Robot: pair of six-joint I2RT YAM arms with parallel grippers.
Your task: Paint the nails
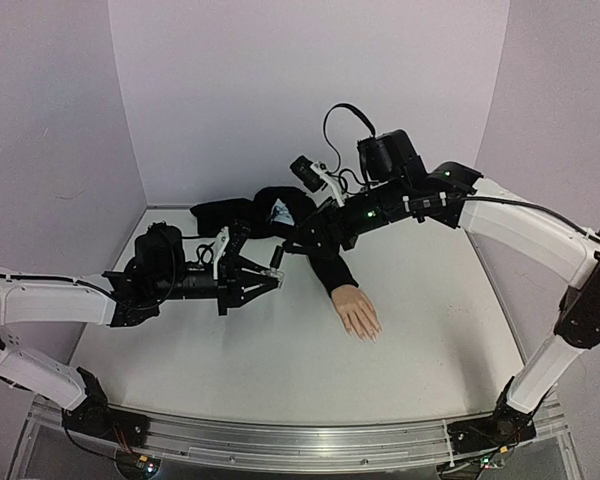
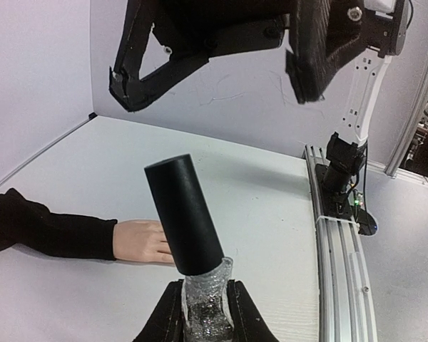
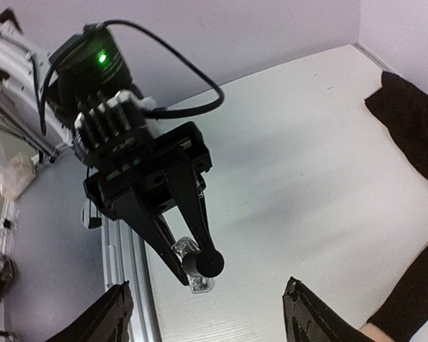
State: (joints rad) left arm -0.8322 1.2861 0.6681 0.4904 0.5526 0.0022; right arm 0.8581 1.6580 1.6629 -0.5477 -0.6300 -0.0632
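The nails (image 1: 370, 336) lie right of the left jaws clamped on a bottle (image 2: 203, 310), the right jaws apart over its cap (image 2: 183, 214).

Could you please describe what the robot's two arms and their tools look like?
The left arm and right arm have white shells with black joints and wrists. The left tool and right tool each have two black tapered fingers. A black cable loops above the right wrist, where a green light glows.

Top cam: I look down from behind arm bases (image 1: 90, 410), far, whole table (image 1: 280, 370). L wrist: low, close, faces right arm (image 2: 357, 85). R wrist: downward; both wrists share bottle (image 3: 198, 279), prob.
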